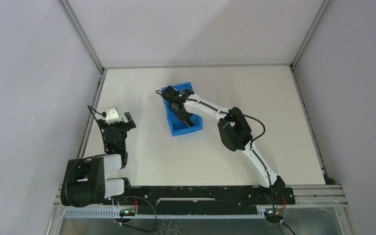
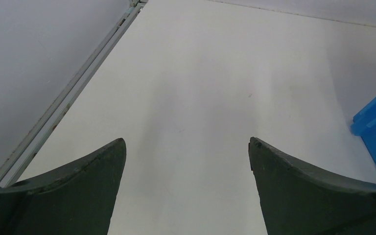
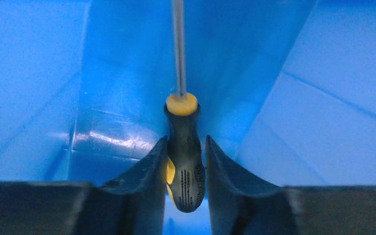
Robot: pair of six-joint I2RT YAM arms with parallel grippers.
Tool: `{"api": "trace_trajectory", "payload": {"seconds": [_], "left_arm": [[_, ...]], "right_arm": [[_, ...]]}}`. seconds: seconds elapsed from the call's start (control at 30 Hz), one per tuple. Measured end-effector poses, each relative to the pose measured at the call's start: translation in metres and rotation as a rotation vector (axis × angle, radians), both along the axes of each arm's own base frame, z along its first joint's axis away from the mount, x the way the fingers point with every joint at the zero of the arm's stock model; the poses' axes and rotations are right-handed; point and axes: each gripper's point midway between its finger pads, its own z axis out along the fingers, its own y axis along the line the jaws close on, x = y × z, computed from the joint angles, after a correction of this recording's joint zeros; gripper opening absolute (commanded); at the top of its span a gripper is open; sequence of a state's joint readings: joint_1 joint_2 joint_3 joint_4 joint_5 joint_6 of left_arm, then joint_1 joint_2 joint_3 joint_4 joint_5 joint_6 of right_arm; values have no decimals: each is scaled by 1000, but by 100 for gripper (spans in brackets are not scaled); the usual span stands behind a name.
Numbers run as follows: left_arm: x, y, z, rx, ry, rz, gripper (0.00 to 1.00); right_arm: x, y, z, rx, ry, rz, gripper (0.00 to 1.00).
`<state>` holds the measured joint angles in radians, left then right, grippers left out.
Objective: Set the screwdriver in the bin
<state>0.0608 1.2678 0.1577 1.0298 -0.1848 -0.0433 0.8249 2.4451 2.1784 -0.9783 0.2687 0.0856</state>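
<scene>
1. Nearest me is the black mounting rail (image 1: 200, 193) at the table's near edge, with both arm bases bolted to it.
2. Just beyond it the left arm (image 1: 93, 178) sits folded back on its own side. The left gripper (image 2: 187, 144) has its fingers spread wide with nothing between them, only bare white table (image 2: 200, 73) below. My guess is that it is parked there to keep out of the way, since this job needs only one arm.
3. The right arm (image 1: 235, 129) stretches forward and to the left across the table, its wrist bent down over the bin (image 1: 186, 131).
4. The right gripper (image 3: 186, 139) is down inside the bin, blue walls on every side. Its fingers are pinched on the black handle of the screwdriver (image 3: 182, 127).
5. The screwdriver's yellow collar and thin shaft point away from the fingers, along the length of the bin. Held this way it probably fits in without catching a wall.
6. The screwdriver is within the bin but not let go. I cannot tell whether its tip touches the floor. I judge that opening the fingers is what remains.
</scene>
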Motion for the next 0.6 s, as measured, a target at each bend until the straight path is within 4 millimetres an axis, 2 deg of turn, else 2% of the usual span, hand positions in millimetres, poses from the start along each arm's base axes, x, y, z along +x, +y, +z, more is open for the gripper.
{"api": "trace_trajectory", "payload": {"seconds": [0.1,0.23,0.33,0.4,0.43,0.47,0.5,0.53,0.6], "left_arm": [[0,0,0,0,0,0,100],[0,0,0,0,0,0,100],[0,0,0,0,0,0,100],[0,0,0,0,0,0,100],[0,0,0,0,0,0,100],[0,0,0,0,0,0,100],[0,0,0,0,0,0,100],[0,0,0,0,0,0,100],[0,0,0,0,0,0,100]], "right_arm": [[2,2,1,11,-11,-19,48],[5,5,5,32,-30,-42,47],[7,7,23,65,-54,-53,48],[8,10,50,111,-90,-55,49],[8,11,64,132,-109,-55,55],[8,11,85,168,-139,-54,64],[7,11,102,199,-164,-52,84],[3,9,126,239,-196,-45,97],[-5,2,170,314,-260,-35,100]]}}
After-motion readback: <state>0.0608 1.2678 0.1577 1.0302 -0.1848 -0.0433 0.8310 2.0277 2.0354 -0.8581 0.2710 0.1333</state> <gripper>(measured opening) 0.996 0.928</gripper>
